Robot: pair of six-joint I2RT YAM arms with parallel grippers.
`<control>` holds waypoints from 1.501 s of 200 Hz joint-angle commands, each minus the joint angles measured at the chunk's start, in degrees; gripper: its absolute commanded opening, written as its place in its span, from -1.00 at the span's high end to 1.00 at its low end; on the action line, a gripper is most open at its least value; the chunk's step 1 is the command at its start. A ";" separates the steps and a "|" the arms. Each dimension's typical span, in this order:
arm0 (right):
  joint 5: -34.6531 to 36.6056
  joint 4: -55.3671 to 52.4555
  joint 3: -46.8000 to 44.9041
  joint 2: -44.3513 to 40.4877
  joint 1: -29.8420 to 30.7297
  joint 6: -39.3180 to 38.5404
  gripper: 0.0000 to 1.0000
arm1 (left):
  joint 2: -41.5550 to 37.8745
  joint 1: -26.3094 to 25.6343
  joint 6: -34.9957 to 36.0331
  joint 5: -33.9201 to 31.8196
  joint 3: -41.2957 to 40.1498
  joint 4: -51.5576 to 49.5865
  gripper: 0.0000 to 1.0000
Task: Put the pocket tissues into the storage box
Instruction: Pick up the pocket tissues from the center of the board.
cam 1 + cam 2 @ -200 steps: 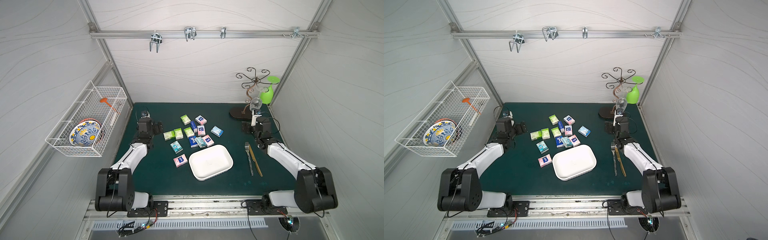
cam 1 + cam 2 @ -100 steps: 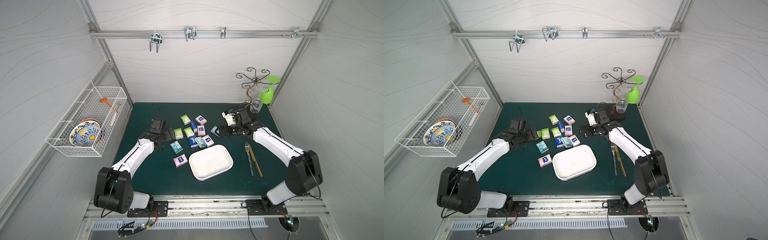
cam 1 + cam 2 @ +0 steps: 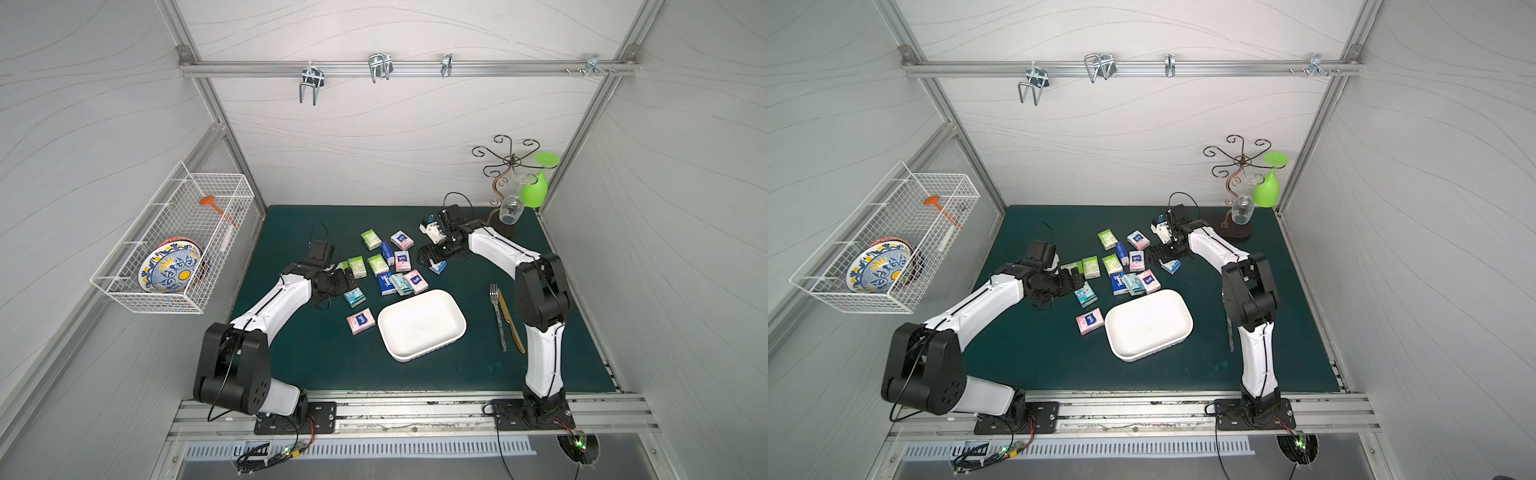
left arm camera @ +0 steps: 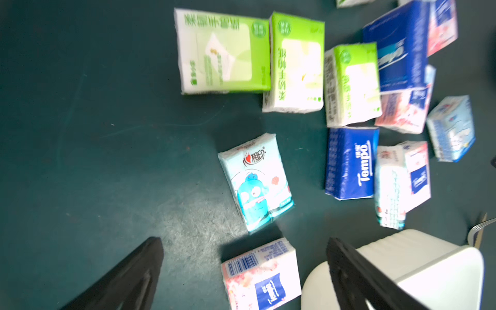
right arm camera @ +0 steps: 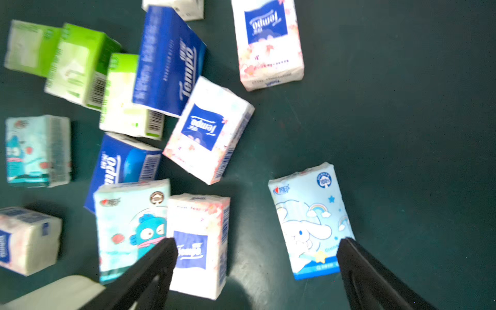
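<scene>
1. pocket tissues (image 3: pixel 377 264): all loose on the mat (image 3: pixel 324 353), just beyond and beside the storage box (image 3: pixel 422 324). box empty, nothing done yet.
2. left gripper (image 4: pixel 244 241) and right gripper (image 5: pixel 259 241): jaws spread wide, holding nothing, low over packets beyond the box.
3. wrist views smeared. left gripper covers part of a green packet (image 3: pixel 1074 266), so count unsure.

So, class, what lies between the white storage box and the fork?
Only bare green mat separates the storage box from the fork, in a top view.
</scene>
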 commanded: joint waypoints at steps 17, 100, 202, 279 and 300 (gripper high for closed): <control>4.08 -2.63 3.85 4.41 -0.42 -5.14 -0.98 | 5.09 0.00 1.85 4.80 7.35 -1.59 -0.98; 13.74 2.32 3.82 8.89 1.32 -9.14 -0.98 | 6.64 0.00 2.10 3.69 8.48 -3.48 -0.97; 12.94 -1.31 6.68 8.84 2.53 -10.47 0.07 | 4.11 -0.04 1.40 2.53 7.04 -3.11 -0.97; 18.85 -9.30 0.74 -6.20 6.12 1.20 0.17 | 4.57 -0.05 -0.73 5.82 9.01 -2.10 -0.93; 18.67 -12.75 -2.69 -11.46 8.51 6.15 0.18 | 4.40 -0.26 -1.39 7.75 8.59 -1.93 -0.91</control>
